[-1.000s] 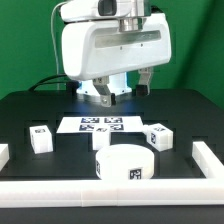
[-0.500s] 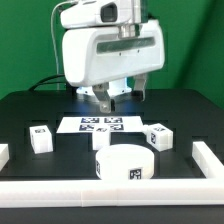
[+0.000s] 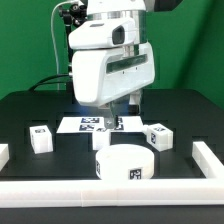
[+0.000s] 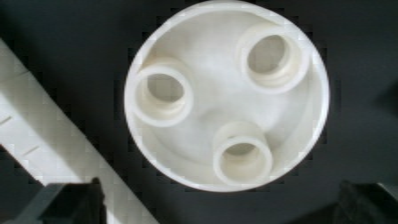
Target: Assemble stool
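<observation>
The stool's round white seat [image 3: 127,163] lies on the black table near the front, with a tag on its side. In the wrist view the seat [image 4: 228,95] shows three round sockets facing up. One white leg block [image 3: 40,137] stands at the exterior view's left and another [image 3: 158,135] at its right. My gripper [image 3: 120,108] hangs above the table behind the seat, over the marker board [image 3: 95,125]. Its dark fingertips [image 4: 71,200] stand wide apart, so the gripper [image 4: 222,208] is open with nothing between them.
A long white rail [image 3: 110,200] edges the table's front, with a side piece [image 3: 205,155] at the exterior view's right. The same rail [image 4: 54,130] runs beside the seat in the wrist view.
The arm's head has turned, and the gripper has come lower and nearer the seat. The jaws stay open. The parts have not moved.
</observation>
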Robot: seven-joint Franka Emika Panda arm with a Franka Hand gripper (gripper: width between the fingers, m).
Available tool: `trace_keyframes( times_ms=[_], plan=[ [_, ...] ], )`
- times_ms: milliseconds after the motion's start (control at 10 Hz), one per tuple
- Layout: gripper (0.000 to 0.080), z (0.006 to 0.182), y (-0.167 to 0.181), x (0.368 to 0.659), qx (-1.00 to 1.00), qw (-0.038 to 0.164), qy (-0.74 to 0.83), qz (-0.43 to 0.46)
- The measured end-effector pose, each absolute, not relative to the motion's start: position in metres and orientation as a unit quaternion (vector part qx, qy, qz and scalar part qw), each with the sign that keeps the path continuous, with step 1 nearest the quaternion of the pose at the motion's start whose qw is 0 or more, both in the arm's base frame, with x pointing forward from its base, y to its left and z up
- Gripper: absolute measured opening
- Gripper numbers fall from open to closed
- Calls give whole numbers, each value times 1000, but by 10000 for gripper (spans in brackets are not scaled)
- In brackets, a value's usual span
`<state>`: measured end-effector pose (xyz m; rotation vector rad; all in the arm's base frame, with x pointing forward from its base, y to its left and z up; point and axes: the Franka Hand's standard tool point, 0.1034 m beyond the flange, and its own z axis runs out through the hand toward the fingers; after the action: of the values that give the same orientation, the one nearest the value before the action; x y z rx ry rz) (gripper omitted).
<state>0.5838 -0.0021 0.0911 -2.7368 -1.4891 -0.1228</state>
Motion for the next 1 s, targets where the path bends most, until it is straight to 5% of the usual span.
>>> trace_keyframes(
  times_ms=[200, 800, 1000],
  plan=[
    [649, 89, -1, 583, -878, 10, -477, -42],
    [649, 36, 18, 544, -876, 14, -480, -51],
    [649, 33, 24, 543, -875, 16, -481, -51]
  ],
)
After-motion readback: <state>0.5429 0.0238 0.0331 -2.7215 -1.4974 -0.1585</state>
